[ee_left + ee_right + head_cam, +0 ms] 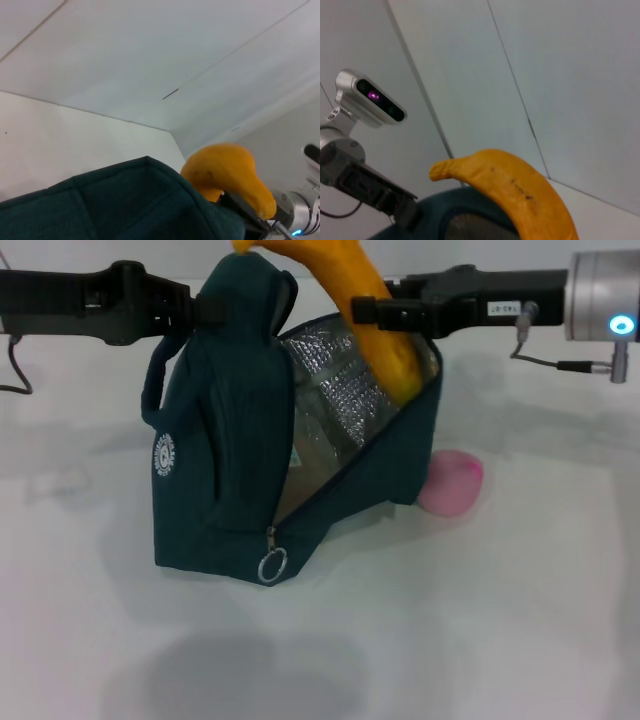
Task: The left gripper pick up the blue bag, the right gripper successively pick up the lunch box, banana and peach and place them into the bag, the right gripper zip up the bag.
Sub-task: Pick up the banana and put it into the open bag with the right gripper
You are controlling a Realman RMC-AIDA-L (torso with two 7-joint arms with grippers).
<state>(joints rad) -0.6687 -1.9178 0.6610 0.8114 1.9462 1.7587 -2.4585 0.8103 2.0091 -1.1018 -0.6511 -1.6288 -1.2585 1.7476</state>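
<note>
The blue bag [230,440] stands on the white table with its mouth open and the silver lining showing. My left gripper [205,310] is shut on the bag's top and holds it up. My right gripper [375,312] is shut on the banana [375,325], gripping it around its middle. The banana is tilted, with its lower end inside the bag's mouth. The banana also shows in the left wrist view [225,172] and the right wrist view [520,195], above the bag's fabric [125,200]. The peach [450,483] lies on the table next to the bag's right side. The lunch box is hidden.
The zip's ring pull [272,565] hangs at the bag's lower front corner. The left arm's wrist camera [370,100] shows in the right wrist view. The right arm's silver cuff [600,295] is at the upper right. The white table [500,620] extends around the bag.
</note>
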